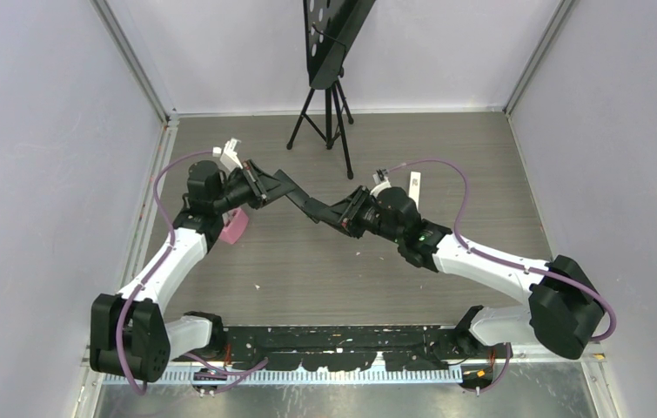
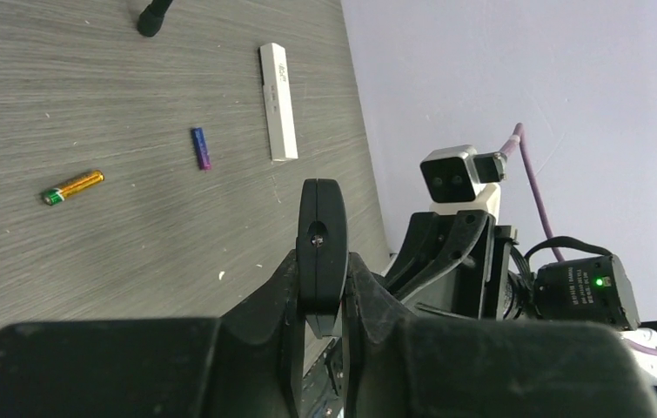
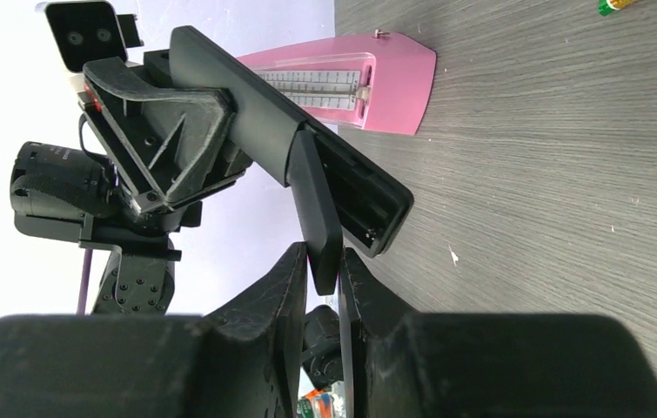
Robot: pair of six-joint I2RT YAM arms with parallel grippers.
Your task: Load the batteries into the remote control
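My left gripper [image 2: 321, 292] is shut on a black remote control [image 2: 321, 235], which it holds above the table, seen end-on here. In the right wrist view the remote [image 3: 246, 96] shows its open battery compartment [image 3: 368, 196]. My right gripper [image 3: 325, 261] is shut on the black battery cover [image 3: 318, 209], which is tilted away from the compartment. From above, the two grippers [image 1: 262, 185] [image 1: 346, 213] meet at the remote [image 1: 294, 196]. An orange-yellow battery [image 2: 73, 186] and a purple battery [image 2: 201, 147] lie on the table.
A long white box [image 2: 278, 100] lies beyond the purple battery, near the right wall. A pink metronome [image 3: 368, 83] stands by the left arm. A black tripod [image 1: 329, 113] stands at the back. The green end of the orange-yellow battery shows at the frame edge.
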